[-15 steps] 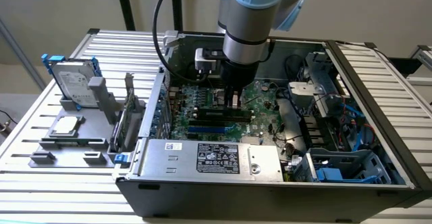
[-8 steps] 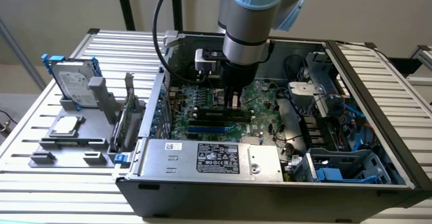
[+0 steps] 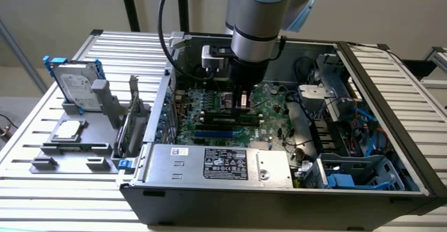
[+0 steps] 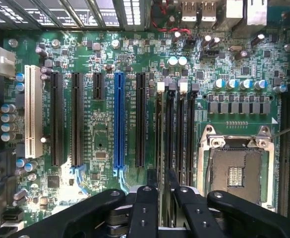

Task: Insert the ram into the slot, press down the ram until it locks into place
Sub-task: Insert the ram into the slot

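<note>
My gripper [image 3: 241, 103] hangs low inside the open computer case, just above the large green motherboard [image 3: 269, 124]. In the wrist view its two black fingers [image 4: 149, 191] stand close together, with a small gap between them, not gripping the ram [image 4: 160, 144]. The ram shows edge-on as a thin strip running away from the gripper [image 4: 160, 181]. It lies in line with the first of several parallel black memory slots [image 4: 171, 129], the one with a white end clip [image 4: 160, 87]. Whether it is fully seated in that slot I cannot tell. In the exterior view, the slots [image 3: 227, 119] lie just in front of the fingers.
Black expansion slots, a bright blue slot [image 4: 118, 121] and a white slot [image 4: 33, 111] lie beside the memory slots. The CPU socket [image 4: 234, 168] is on the other side. A power supply [image 3: 216, 164], cables [image 3: 363, 122] and case walls hem in the board. A hard drive [image 3: 78, 85] stands outside.
</note>
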### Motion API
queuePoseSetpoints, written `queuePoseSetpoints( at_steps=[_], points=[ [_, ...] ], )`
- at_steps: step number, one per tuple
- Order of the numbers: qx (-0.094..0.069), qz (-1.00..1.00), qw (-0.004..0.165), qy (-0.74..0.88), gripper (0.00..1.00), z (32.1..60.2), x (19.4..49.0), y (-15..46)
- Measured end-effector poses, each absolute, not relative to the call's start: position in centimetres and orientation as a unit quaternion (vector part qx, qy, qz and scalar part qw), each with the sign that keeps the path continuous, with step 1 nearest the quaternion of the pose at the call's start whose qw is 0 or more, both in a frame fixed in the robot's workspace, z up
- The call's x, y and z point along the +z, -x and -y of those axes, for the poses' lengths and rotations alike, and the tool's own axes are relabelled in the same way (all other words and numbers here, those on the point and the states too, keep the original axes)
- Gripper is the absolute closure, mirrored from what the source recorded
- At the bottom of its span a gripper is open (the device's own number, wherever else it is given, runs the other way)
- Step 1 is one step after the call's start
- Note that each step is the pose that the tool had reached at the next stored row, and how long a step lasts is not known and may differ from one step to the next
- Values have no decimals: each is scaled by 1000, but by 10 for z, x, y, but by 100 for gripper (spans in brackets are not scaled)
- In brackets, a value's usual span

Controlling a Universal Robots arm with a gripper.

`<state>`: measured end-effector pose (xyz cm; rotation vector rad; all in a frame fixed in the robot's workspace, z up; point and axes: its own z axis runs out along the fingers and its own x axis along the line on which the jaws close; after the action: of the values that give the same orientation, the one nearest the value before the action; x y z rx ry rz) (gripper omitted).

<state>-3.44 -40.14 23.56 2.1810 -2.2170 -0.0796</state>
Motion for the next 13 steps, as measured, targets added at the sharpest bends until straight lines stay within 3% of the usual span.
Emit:
queuePoseSetpoints(
  at_steps=[6,8,13],
  points=[
    [-28,712,14,-701,79,403,249,34],
    [-28,712,14,-701,87,403,249,34],
    [-28,712,14,-701,90,403,249,34]
  ],
)
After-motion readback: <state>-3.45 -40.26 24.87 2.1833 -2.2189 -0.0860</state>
